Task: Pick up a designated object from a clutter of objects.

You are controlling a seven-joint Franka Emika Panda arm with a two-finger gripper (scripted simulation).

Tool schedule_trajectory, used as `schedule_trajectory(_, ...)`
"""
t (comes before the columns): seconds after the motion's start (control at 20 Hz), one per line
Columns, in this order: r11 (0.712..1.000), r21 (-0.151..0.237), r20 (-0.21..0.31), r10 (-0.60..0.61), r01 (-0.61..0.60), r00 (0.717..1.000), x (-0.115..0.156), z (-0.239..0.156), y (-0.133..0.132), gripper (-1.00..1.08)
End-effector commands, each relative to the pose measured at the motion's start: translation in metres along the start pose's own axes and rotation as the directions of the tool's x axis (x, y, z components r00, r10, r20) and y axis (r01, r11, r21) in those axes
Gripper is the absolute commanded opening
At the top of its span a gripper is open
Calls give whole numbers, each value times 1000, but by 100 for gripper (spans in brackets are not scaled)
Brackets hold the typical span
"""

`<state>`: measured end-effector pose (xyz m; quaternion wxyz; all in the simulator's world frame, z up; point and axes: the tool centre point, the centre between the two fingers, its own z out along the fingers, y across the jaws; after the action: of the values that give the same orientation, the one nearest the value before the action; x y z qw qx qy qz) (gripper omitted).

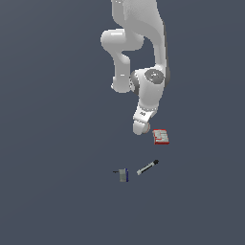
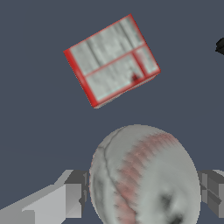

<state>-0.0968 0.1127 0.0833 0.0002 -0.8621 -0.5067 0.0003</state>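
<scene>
Baseball (image 2: pixel 144 175) — pale, faint red seams — sits between the gripper (image 2: pixel 144 192) fingers (image 2: pixel 70 199), which flank both its sides; whether the pads actually touch it cannot be told. Red-and-white flat box (image 2: pixel 113 60) lies near on the grey floor (image 1: pixel 48 191); black-tipped marker (image 1: pixel 147 167) and grey-and-blue block (image 1: pixel 124 175) lie farther off — just beside each other.

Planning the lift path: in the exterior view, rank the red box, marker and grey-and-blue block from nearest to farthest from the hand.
1. Red-and-white box: just to the exterior view's right of the hand.
2. Marker: lower in the view, slightly right.
3. Grey-and-blue block: lowest, slightly left; its lead over the marker is small.
</scene>
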Motion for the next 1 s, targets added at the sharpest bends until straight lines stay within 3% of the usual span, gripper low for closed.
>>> schedule_trajectory(0.0,1000,-2,-1,0,0,1000,3,-15,2,-100)
schedule_trajectory(0.95,1000,1,-4,-2,2,1000,27,-181,18,-100)
